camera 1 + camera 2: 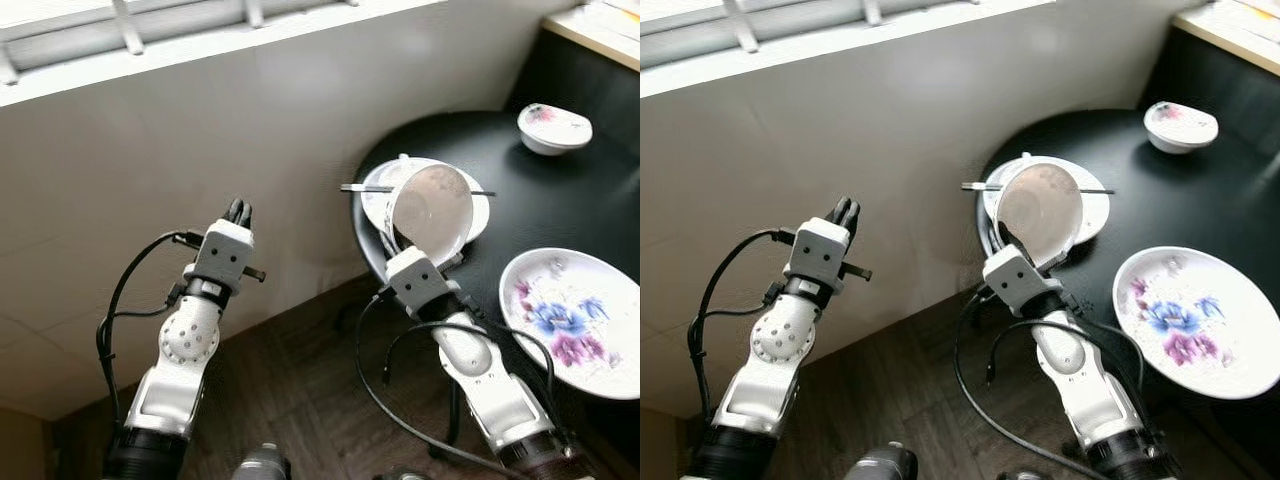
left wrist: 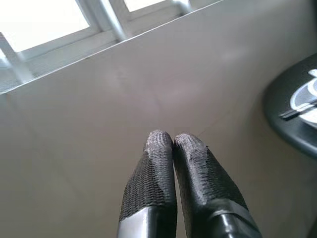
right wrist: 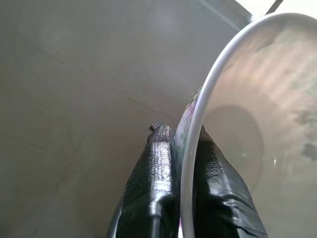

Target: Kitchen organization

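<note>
Head views: the right gripper (image 1: 403,236) pinches a bowl (image 1: 432,209) by its rim, tilted above a plate (image 1: 478,216) with chopsticks (image 1: 365,187); a flowered plate (image 1: 572,320) and small bowl (image 1: 553,128) look unsorted, the table (image 1: 560,200) cut off. Left wrist: left gripper (image 2: 172,144) closed, empty. Right wrist: fingers (image 3: 157,163) straddle the rim

table (image 1: 560,200): black | plate (image 1: 575,320): white, purple-blue floral | wall (image 1: 200,130): grey-white
</note>
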